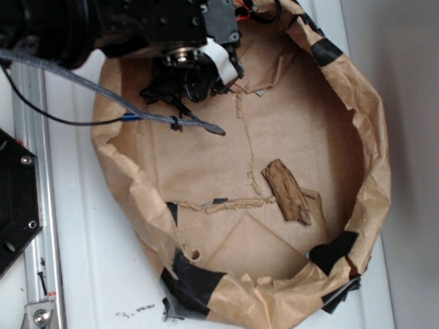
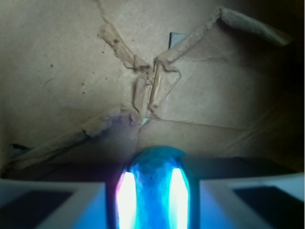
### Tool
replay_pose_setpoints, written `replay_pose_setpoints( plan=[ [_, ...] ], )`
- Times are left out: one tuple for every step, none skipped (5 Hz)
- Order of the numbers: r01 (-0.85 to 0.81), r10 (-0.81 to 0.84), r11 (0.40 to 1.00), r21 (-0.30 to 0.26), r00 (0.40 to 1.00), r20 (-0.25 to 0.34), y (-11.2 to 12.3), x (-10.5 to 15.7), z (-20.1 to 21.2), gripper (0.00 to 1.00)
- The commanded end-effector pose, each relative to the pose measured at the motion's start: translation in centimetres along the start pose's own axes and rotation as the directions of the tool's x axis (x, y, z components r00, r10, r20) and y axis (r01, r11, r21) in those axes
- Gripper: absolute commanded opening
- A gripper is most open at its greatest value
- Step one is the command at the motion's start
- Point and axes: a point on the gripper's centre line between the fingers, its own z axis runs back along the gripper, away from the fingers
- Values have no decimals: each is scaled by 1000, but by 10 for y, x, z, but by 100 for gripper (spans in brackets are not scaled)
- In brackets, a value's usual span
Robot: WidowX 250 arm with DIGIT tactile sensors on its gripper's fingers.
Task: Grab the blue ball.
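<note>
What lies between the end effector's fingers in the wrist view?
The blue ball sits between the end effector fingers in the wrist view; the exterior view hides it.

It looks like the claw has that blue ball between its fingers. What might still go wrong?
The blue ball is round and sits at the tips of the gripper, so it might squirt out when lifted. The crumpled paper wall rises close around the arm and could snag it. Whether the grip is firm cannot be told.

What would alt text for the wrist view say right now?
The blue ball sits between the two white fingers of the gripper at the bottom of the frame, with bright glare on its sides. Behind it lies creased brown paper with torn, raised seams.
</note>
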Motion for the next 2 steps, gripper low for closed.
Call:
replay_pose_setpoints(
  plan=[
    [-131,134,988,78,990,-37,-18,49,84,0],
    [-414,402,906,91,908,120,-25,59,146,7]
  ],
)
